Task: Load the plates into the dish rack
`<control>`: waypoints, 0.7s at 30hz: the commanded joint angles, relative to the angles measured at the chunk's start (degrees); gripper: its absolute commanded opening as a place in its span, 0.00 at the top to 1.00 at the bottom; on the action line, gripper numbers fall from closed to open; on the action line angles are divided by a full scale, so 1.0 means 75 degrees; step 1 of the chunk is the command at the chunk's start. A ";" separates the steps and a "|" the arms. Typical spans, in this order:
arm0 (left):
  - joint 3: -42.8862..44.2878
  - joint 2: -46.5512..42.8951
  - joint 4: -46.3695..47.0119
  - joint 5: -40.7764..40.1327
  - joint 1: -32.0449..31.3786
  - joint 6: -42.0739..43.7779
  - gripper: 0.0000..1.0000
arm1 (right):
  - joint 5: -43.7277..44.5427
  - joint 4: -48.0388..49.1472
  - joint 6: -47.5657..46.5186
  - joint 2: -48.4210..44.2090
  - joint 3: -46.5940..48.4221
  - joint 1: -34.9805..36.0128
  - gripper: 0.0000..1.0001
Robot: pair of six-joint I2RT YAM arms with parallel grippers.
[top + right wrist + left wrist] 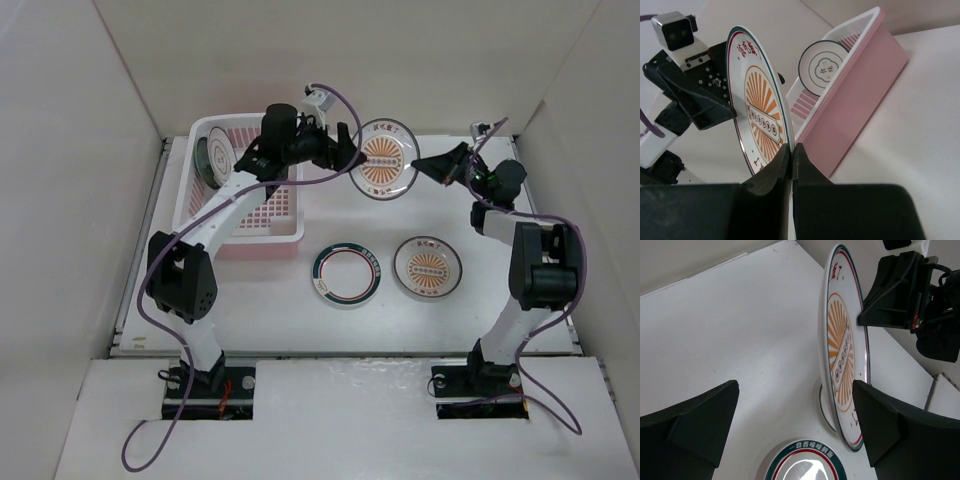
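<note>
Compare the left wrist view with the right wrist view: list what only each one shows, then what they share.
Only the left wrist view shows the green-rimmed plate lying flat on the table, framed by the open left fingers. Only the right wrist view shows the pink rack with a ringed plate standing inside it. Both show the sunburst plate held upright, its rim pinched by the right fingers.

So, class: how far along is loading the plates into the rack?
Done: two plates stand in the dish rack. In hand: the right hand pinches a sunburst plate upright, the open left hand beside it. Left: that plate, plus the green-rimmed plate and second sunburst plate flat on the table.
</note>
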 commanded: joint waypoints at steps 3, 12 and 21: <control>0.0223 -0.0067 0.0897 0.0891 -0.0032 -0.0409 0.20 | -0.0037 0.0412 -0.0286 -0.0327 0.0229 0.0352 1.00; 0.0303 0.0003 0.0910 0.0928 -0.0032 -0.0562 1.00 | 0.0103 0.0494 -0.0356 -0.0327 0.0370 0.0669 0.95; 0.1300 -0.0722 -0.1035 -0.2988 -0.0032 0.1534 1.00 | 0.0454 -0.2440 -0.2044 -0.0726 0.0370 0.0669 0.00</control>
